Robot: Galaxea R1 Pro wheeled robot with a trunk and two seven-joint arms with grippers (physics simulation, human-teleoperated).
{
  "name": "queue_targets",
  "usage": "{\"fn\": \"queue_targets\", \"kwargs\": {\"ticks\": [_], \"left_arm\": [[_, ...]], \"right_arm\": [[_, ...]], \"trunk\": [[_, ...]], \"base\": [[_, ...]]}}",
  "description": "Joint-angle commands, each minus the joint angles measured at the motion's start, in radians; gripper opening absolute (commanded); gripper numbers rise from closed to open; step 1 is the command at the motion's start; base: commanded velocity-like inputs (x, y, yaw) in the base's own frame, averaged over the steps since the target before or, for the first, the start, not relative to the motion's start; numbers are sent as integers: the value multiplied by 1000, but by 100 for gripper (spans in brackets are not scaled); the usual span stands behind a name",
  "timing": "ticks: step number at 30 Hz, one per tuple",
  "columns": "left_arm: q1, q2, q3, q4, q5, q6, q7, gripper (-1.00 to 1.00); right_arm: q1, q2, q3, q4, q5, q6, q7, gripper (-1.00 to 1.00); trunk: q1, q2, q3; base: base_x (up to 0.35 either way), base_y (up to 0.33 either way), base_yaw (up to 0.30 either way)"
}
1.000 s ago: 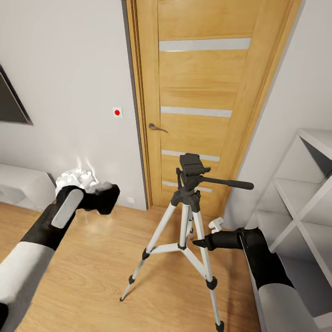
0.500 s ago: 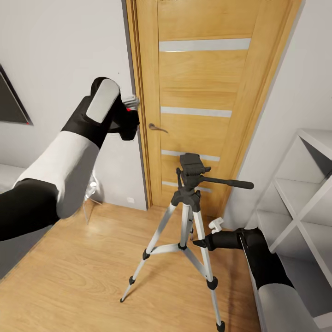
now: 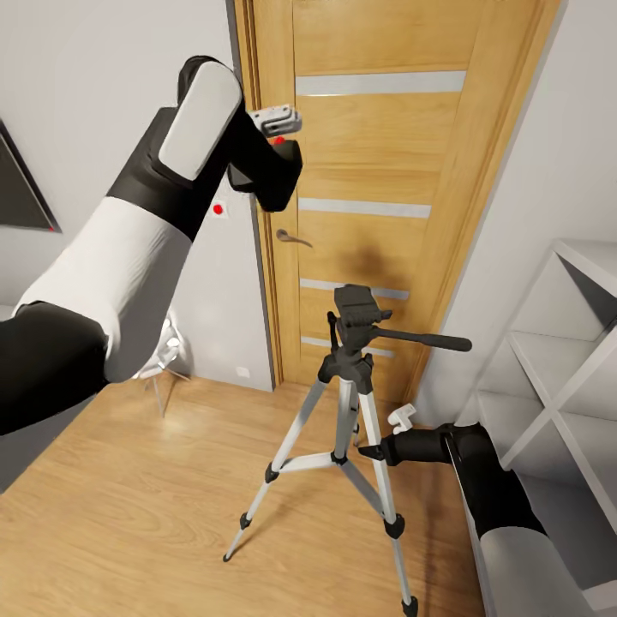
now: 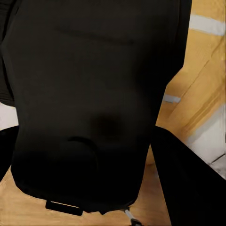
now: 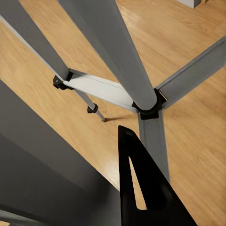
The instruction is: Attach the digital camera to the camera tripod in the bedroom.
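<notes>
While clamped in left fingers (image 3: 276, 122), camera (image 3: 266, 171) held high above tripod (image 3: 351, 377), presumably for lowering onto head; right fingers (image 3: 377, 441) beside a leg, closure unclear

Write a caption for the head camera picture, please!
Left gripper lifts the digital camera above the camera tripod by the door.

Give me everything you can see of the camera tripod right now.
The camera tripod stands upright on the wood floor before the oak door. Three silver-white legs splay from a black hub, with braces and black feet. Its black head is bare, the pan bar pointing right. The right gripper sits against a leg; contact is unclear.
</notes>
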Motion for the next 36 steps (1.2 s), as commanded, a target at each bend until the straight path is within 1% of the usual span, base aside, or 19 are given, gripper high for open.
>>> {"fn": "queue_targets", "kwargs": {"ticks": [1, 2, 3, 4, 6, 10, 14, 19, 23, 27, 28, 29, 30, 31, 32, 33, 34, 35, 36], "left_arm": [[-2, 0, -30, -10, 14, 7, 7, -100], [-2, 0, -59, -20, 32, 7, 7, -100], [-2, 0, -141, -52, 96, 6, 6, -100], [-2, 0, -167, -62, 118, 5, 6, -100], [-3, 0, -260, -86, 187, 1, 9, -100], [-2, 3, -337, -87, 229, -1, 10, -100], [6, 11, -358, -73, 233, -6, 8, -100], [14, 7, -370, -81, 233, -8, 13, -100], [17, 4, -410, -91, 232, -7, 9, -100], [19, 9, -428, -100, 243, -4, -40, -100], [19, 20, -431, -116, 249, -3, -92, -100], [19, 56, -435, -163, 249, -3, -212, -100], [19, 72, -436, -182, 248, -3, -258, -100], [19, 107, -441, -222, 242, -4, -351, -100], [19, 154, -445, -270, 213, -4, -455, -100], [19, 179, -447, -294, 190, -4, -506, -100], [19, 220, -450, -333, 144, -4, -586, -100], [19, 238, -451, -350, 122, -4, -618, -100], [19, 272, -453, -385, 77, -4, -679, -100]], "right_arm": [[-1, 0, -2, -1, 7, 8, 7, -100], [-1, 0, -2, -1, 7, 8, 7, -100], [-1, 0, -2, -1, 7, 8, 7, -100], [-1, 0, -2, -1, 7, 8, 7, -100], [-1, 1, -2, -1, 7, 8, 7, -100], [-1, 1, -2, -1, 7, 8, 7, -100], [-1, 1, -2, -1, 7, 8, 7, -100], [-1, 1, -2, -1, 7, 8, 7, -100], [-1, 1, -2, -1, 7, 8, 7, -100], [-1, 0, -2, -1, 7, 7, 8, -100], [-1, 0, -2, -1, 7, 7, 8, -100], [-1, 0, -2, -1, 7, 7, 8, -100], [-1, 0, -2, -1, 7, 7, 8, -100], [-1, 0, -2, -2, 7, 7, 8, -100], [-1, 0, -2, -2, 7, 5, 8, -100], [-1, 0, -2, -2, 7, 4, 8, -100], [-1, 0, -3, -1, 7, -1, 7, -100], [-1, 0, -3, -1, 7, -4, 7, -100], [-1, 0, -3, -1, 7, -13, 7, -100]], "trunk": [[1, -2, -2], [1, -2, -2], [1, -2, -2], [1, -2, -2], [1, -2, -2], [1, -2, -2], [1, -2, -2], [1, -2, -2], [1, -2, -2], [1, -2, -2], [1, -2, -2], [1, -2, -2], [1, -2, -2], [1, -2, -2], [1, -2, -2], [1, -2, -2], [1, -2, -2], [1, -2, -2], [1, -2, -2]], "base": [[0, 0, 0], [0, 0, 0], [0, 0, 0], [0, 0, 0], [0, 0, 0], [0, 0, 0], [0, 0, 0], [0, 0, 0], [0, 0, 0], [0, 0, 0], [0, 0, 0], [0, 0, 0], [0, 0, 0], [0, 0, 0], [0, 0, 0], [0, 0, 0], [0, 0, 0], [0, 0, 0], [0, 0, 0]]}}
